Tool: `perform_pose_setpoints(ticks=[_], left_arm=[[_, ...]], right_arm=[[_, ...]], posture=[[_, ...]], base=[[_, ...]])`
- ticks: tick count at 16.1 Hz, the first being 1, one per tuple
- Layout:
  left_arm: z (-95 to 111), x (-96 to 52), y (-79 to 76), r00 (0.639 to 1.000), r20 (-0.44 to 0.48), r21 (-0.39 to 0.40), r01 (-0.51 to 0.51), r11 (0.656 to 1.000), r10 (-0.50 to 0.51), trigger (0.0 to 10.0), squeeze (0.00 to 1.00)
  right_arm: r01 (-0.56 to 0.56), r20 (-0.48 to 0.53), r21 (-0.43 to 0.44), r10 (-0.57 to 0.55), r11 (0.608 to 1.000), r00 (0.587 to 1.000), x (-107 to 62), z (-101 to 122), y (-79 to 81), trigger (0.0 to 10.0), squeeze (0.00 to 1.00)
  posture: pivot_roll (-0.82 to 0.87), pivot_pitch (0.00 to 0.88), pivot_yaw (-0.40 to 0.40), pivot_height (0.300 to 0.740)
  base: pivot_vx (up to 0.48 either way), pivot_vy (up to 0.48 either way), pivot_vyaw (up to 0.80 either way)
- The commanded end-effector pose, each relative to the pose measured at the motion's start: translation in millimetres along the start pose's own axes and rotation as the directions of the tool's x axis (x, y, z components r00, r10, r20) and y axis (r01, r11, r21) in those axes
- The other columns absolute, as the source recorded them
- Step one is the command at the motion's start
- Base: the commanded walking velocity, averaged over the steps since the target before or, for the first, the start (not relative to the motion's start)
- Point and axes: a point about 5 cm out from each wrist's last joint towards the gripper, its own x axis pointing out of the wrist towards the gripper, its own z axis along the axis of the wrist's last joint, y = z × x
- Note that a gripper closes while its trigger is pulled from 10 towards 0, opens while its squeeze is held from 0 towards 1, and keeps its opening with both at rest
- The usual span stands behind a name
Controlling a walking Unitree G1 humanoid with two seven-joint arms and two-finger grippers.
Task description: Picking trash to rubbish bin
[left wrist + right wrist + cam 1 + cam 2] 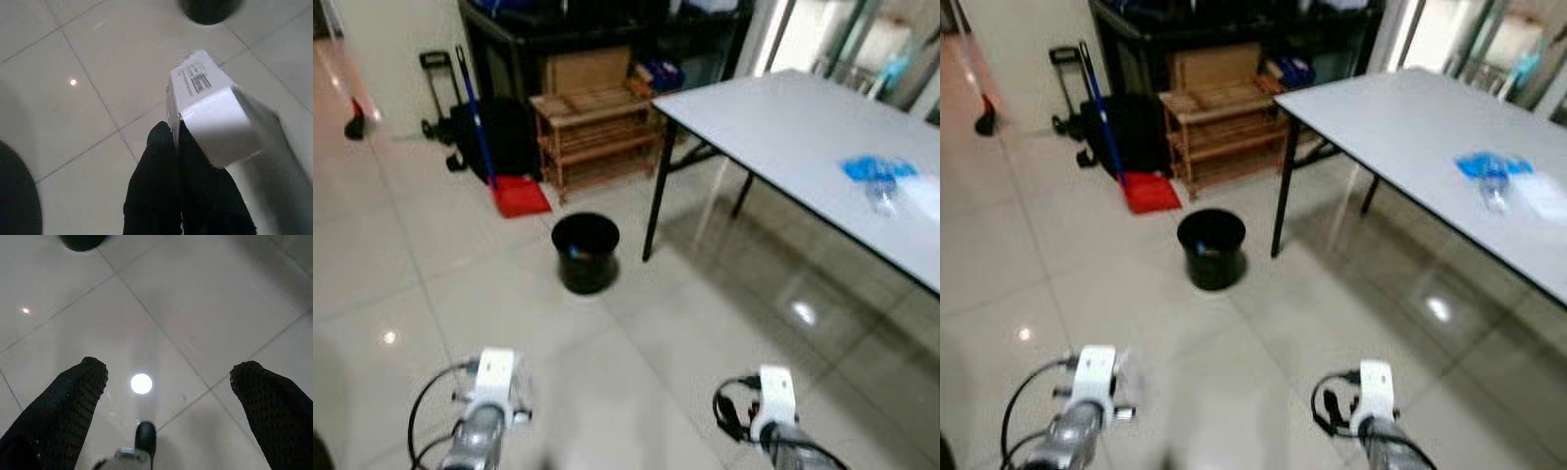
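A round black rubbish bin (pixel 585 252) stands on the tiled floor ahead, beside the table leg. In the left wrist view my left gripper (pixel 177 134) is shut on a white carton (pixel 210 115) with a printed label, held above the tiles; the bin's edge (pixel 208 9) lies further along the fingers. My right gripper (pixel 168 374) hangs open over bare floor, nothing between its fingers (pixel 78 387), with the bin (pixel 82 241) beyond. Both wrists (pixel 494 387) (pixel 773 397) sit low in the eye views. A crushed clear bottle with blue wrapper (pixel 879 181) lies on the table.
A grey table (pixel 773 127) on black legs stands to the right. Behind the bin are a wooden shelf rack (pixel 597 132), a red dustpan with blue handle (pixel 514 191), a black trolley (pixel 445 93) and a dark cabinet (pixel 568 29). Glossy tiles stretch to the left.
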Motion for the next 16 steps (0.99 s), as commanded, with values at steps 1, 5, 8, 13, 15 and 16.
perform_pose_setpoints(ticks=[1,5,8,13,15,16], left_arm=[[1.0,0.7,11.5,0.999,-0.003,-0.001,-0.036,0.999,0.036,10.0,0.00],[1.7,0.9,11.1,0.999,0.000,-0.001,-0.035,0.999,0.035,10.0,0.00],[1.8,0.9,11.5,0.999,0.000,-0.001,-0.035,0.999,0.035,10.0,0.00],[0.9,0.7,9.4,1.000,-0.002,0.001,-0.030,1.000,0.030,10.0,0.00],[0.8,0.7,9.1,1.000,-0.003,0.003,-0.028,1.000,0.028,10.0,0.00],[0.9,0.7,9.0,1.000,-0.003,0.003,-0.028,1.000,0.028,10.0,0.00]], right_arm=[[-0.019,0.017,0.014,0.019,1.000,1.000,2.8,5.0,8.5,10.0,0.00],[-0.023,0.024,0.032,0.023,0.999,0.999,3.0,5.7,9.1,10.0,0.00],[-0.025,0.022,0.028,0.024,0.999,0.999,3.0,5.3,9.4,10.0,0.00],[-0.033,0.002,0.018,0.033,0.999,0.999,2.2,0.3,10.4,10.0,0.00],[-0.030,0.001,0.021,0.030,0.999,1.000,2.1,0.1,9.9,10.0,0.00],[-0.030,0.001,0.021,0.030,0.999,1.000,2.0,0.0,9.7,10.0,0.00]], posture=[[0.00,0.070,-0.074,0.740],[0.00,0.070,-0.074,0.740],[0.00,0.072,-0.073,0.740],[0.00,0.070,-0.074,0.740],[0.00,0.068,-0.075,0.740],[0.00,0.067,-0.075,0.740]], base=[[0.461,0.000,0.00],[0.448,0.000,0.00],[0.446,0.000,0.00],[0.448,0.000,0.00],[0.446,0.000,0.00],[0.446,0.000,0.00]])
